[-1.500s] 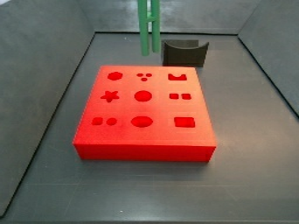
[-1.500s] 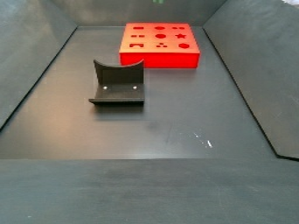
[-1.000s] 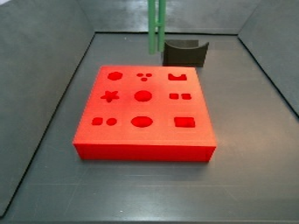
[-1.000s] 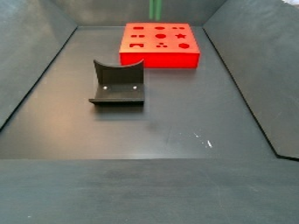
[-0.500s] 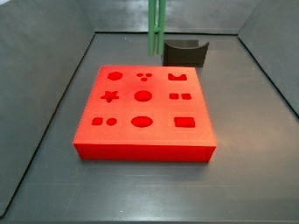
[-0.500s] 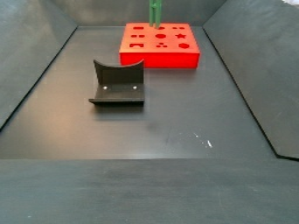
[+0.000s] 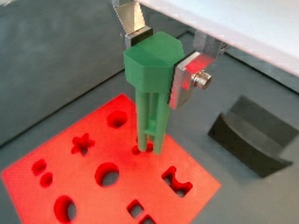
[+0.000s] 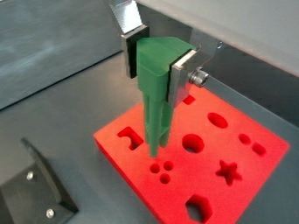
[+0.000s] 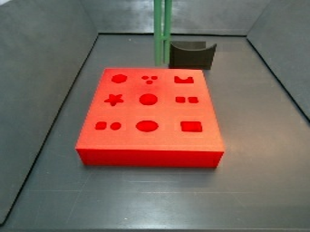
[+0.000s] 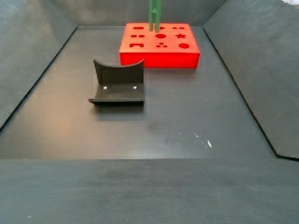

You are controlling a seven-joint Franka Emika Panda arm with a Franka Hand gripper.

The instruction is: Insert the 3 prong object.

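My gripper [image 7: 158,63] is shut on the thick top of the 3 prong object [image 7: 149,105], a long bright green piece of parallel rods that hangs upright. Both wrist views show the hold [image 8: 158,57]. The prong tips sit just above the red block [image 7: 100,171], close to its three small round holes [image 8: 165,167]; I cannot tell if they touch. In both side views only the green rods show [image 9: 162,32] [image 10: 155,10], over the far part of the red block [image 9: 149,127] [image 10: 162,48]. The gripper itself is above those frames.
The dark fixture [image 10: 117,83] stands on the grey floor apart from the block, and also shows behind the block [image 9: 191,54] and in both wrist views [image 7: 251,136] [image 8: 41,188]. The red block has several differently shaped holes. Grey walls close in the floor.
The green piece has shifted slightly sideways and come down toward the red block's far edge; it now shows in both side views. The block and fixture have not moved.
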